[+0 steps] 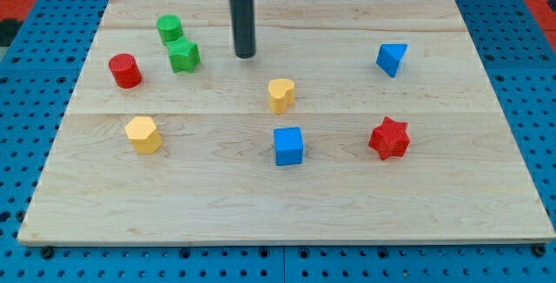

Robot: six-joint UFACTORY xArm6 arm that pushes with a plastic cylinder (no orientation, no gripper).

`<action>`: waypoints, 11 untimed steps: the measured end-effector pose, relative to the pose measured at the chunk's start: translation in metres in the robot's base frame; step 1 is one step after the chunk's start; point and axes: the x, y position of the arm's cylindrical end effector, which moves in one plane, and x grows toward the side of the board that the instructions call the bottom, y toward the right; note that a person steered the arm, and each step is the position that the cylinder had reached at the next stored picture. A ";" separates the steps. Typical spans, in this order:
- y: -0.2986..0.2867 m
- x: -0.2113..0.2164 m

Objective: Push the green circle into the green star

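- Red circle (125,70) sits at the frame's upper left, nearest the left edge of the wooden board (287,205)
- Yellow block (143,134), a many-sided shape, lies below it, left of centre
- Green circle (169,29) stands in the upper left, near the board's top edge
- Green star (183,55) is just below and slightly right of the green circle; the two look as if they touch or nearly touch, and I cannot tell which
- My tip (246,55) rests on the board right of the green star, near it but apart, at about the star's height in the frame; the rod rises straight up out of the frame's top
- No pincer here, only the plain rod, so there is nothing to tell of released or clenched
- Yellow heart (281,95) is near the centre, below and right of my tip
- Blue cube (288,146) lies just below the heart
- Red star (388,138) sits lower right of centre
- Blue block (391,58), wedge-like, is in the upper right, well apart from the rest
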 end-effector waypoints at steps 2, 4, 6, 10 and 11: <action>-0.108 0.010; 0.034 -0.022; -0.059 -0.087; -0.084 -0.011; -0.083 -0.011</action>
